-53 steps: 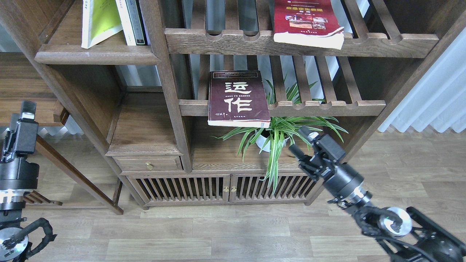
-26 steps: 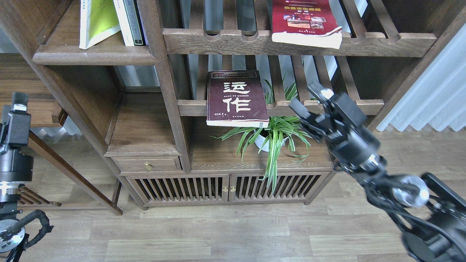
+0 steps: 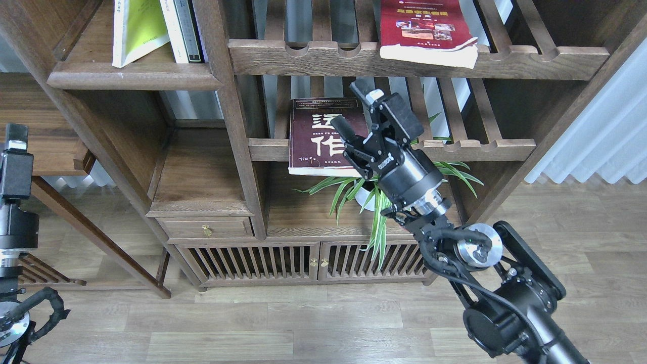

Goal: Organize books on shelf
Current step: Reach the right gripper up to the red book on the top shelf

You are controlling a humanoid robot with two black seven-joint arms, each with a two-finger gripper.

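The right gripper (image 3: 351, 107) hangs with its fingers (image 3: 361, 91) spread apart, over the right edge of the maroon book (image 3: 318, 136). That book lies flat on a slatted rack (image 3: 455, 149). Above the fingers, a red book (image 3: 427, 30) lies on an upper rack. Far to their left, a yellow-green book (image 3: 136, 28) stands on the solid shelf (image 3: 134, 78). Below them sits a potted plant (image 3: 374, 194). The left gripper (image 3: 15, 136) is raised at the left edge.
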